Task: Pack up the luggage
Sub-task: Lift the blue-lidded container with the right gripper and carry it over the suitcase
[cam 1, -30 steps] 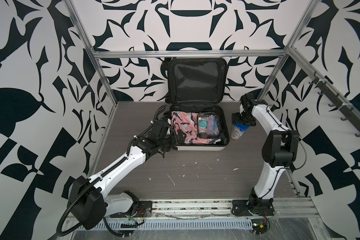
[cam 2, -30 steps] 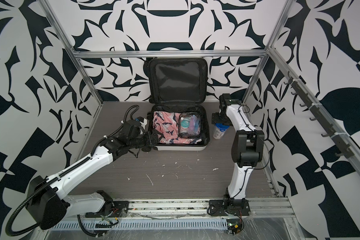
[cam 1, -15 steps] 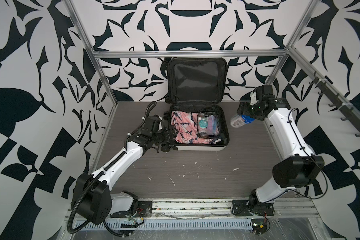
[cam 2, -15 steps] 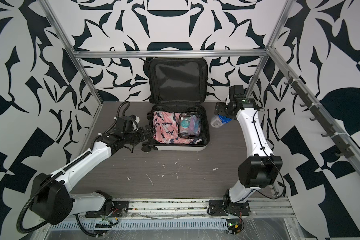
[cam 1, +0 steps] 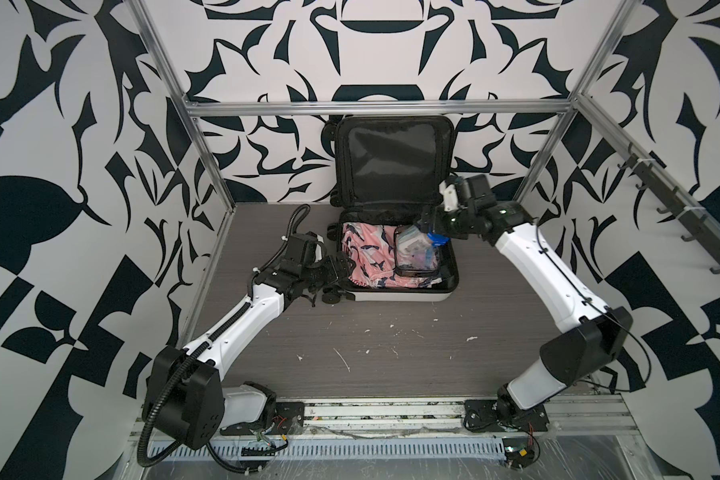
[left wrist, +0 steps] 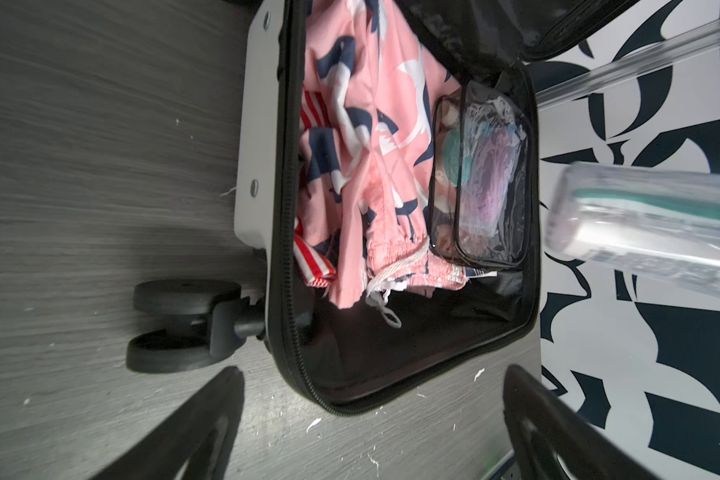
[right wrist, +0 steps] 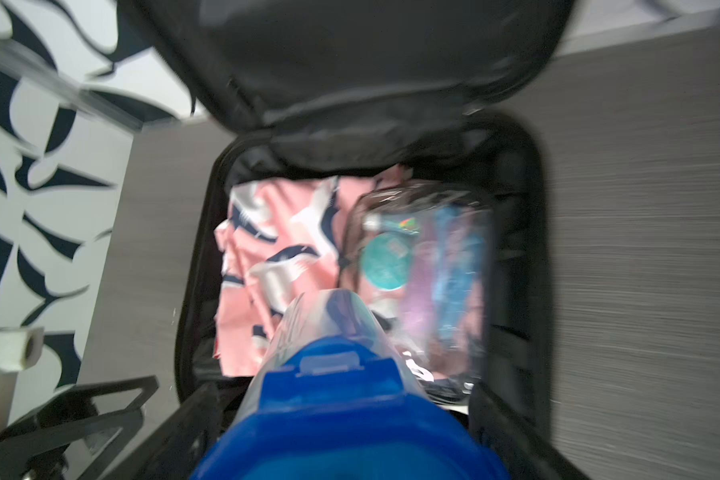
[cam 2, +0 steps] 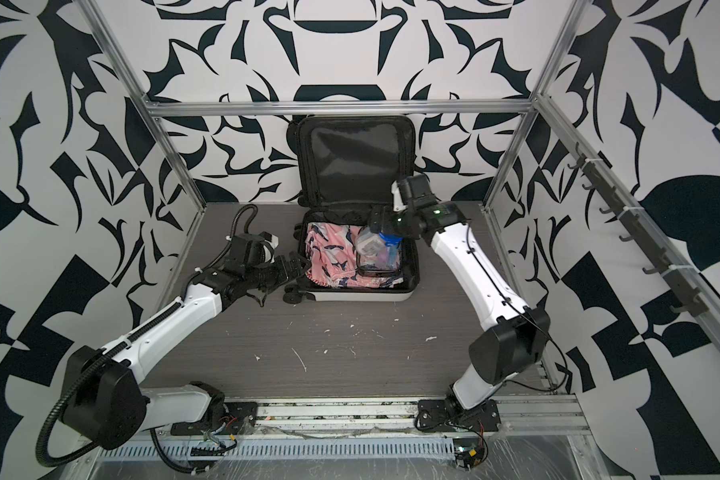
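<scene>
Right gripper [cam 1: 432, 231] clamped on clear plastic blue-capped water bottle [right wrist: 327, 322], held over open small white hard-shell suitcase [cam 1: 395, 296] at grey table's [cam 1: 391, 353] back edge, likely for drop-in; left gripper [cam 1: 342, 266] spread wide, empty, beside its wheels [left wrist: 184, 328], probably bracing.

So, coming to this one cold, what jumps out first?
The open suitcase at the back of the table, its lid upright against the patterned wall, partly filled with pink clothes and a clear pouch. Next, the right gripper holds a clear blue-capped bottle over the pouch side, while the left gripper hangs open at the suitcase's front left corner.
</scene>
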`<action>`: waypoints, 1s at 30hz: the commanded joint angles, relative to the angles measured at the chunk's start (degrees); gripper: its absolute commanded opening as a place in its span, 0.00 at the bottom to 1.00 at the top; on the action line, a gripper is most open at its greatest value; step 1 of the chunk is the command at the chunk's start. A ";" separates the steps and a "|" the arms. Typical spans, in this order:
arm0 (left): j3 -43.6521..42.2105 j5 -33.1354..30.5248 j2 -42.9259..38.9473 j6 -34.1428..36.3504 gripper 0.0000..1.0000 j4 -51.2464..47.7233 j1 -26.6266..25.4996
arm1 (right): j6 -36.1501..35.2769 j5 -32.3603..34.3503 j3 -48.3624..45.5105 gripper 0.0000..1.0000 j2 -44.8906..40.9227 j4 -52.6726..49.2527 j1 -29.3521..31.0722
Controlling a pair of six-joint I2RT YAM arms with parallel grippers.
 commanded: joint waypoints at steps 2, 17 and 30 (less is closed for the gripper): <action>-2.01 0.84 -1.06 -0.54 0.99 0.99 0.15 | 0.97 8.01 6.84 0.67 4.33 7.68 7.19; -4.97 1.98 -4.34 -0.28 0.99 1.26 1.68 | -5.32 24.59 18.94 0.64 18.22 14.02 13.23; -6.27 4.17 -3.61 -0.19 0.99 2.49 3.50 | -11.33 28.55 22.24 0.65 27.12 18.52 13.96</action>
